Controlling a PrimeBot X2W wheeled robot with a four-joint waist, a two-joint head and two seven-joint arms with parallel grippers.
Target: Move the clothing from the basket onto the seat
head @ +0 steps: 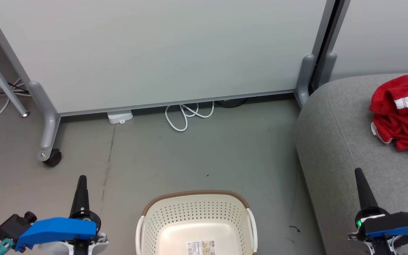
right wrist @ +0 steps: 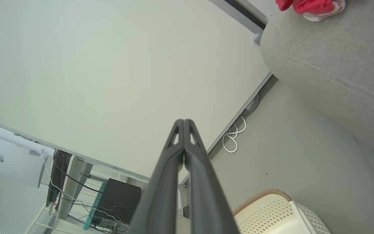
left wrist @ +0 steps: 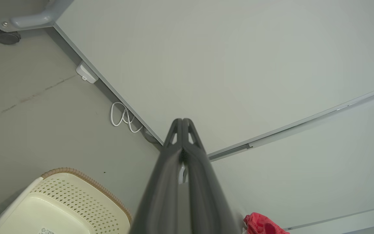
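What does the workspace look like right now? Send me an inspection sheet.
Surface: grey floor, faint marks.
Job's things: basket on the floor, its visible bottom bare but for a paper label; red clothing bunched on the seat.
Clutter: small white box under the partition panel.
Grippers: left gripper and right gripper, fingers shut, holding nothing.
Cables: white cable looped by the panel; more cables far left.
Surroundings: panel's caster wheel.
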